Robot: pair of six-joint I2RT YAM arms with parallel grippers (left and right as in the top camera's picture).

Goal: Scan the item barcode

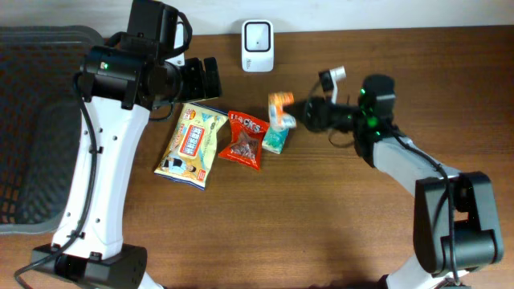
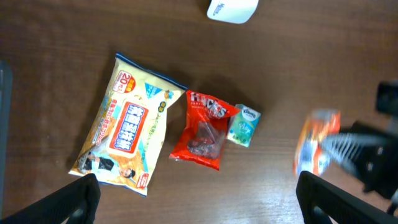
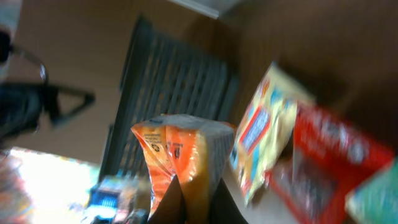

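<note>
- right gripper [image 1: 295, 112]: jaws closed together on the lower edge of the orange packet [image 1: 280, 103]; in the wrist view the packet stands up out of the pinch, its folded top free
- orange packet: at 9 o'clock from the gripper in the overhead view, seemingly lifted off the table [image 1: 337, 225], just above the teal tissue pack [image 1: 275, 141]; I cannot tell whether they touch; no barcode can be made out, as the faces are too blurred
- handling, as a judgement: a small, light foil or film pouch; soft and crinkly, so it will flex and droop if held by one corner; the glossy skin may slip in a thin pinch; a hold on the crimped seam or edge looks best, leaving both broad faces bare for the reader and not crushing the contents
- neighbours: red snack bag [image 1: 245, 138] at 8 o'clock from the packet, beside the tissue pack; yellow wipes pack [image 1: 193, 144] further out at 8 o'clock, edge to edge with the red bag
- white scanner [image 1: 257, 36]: at 11 o'clock from the packet, near the table's far edge; well apart from it
- left gripper [image 1: 210, 76]: fingers spread wide, holding nothing, hovering above the yellow pack's upper end
- dark mesh basket [image 1: 32, 96]: far out at 9 o'clock
</note>
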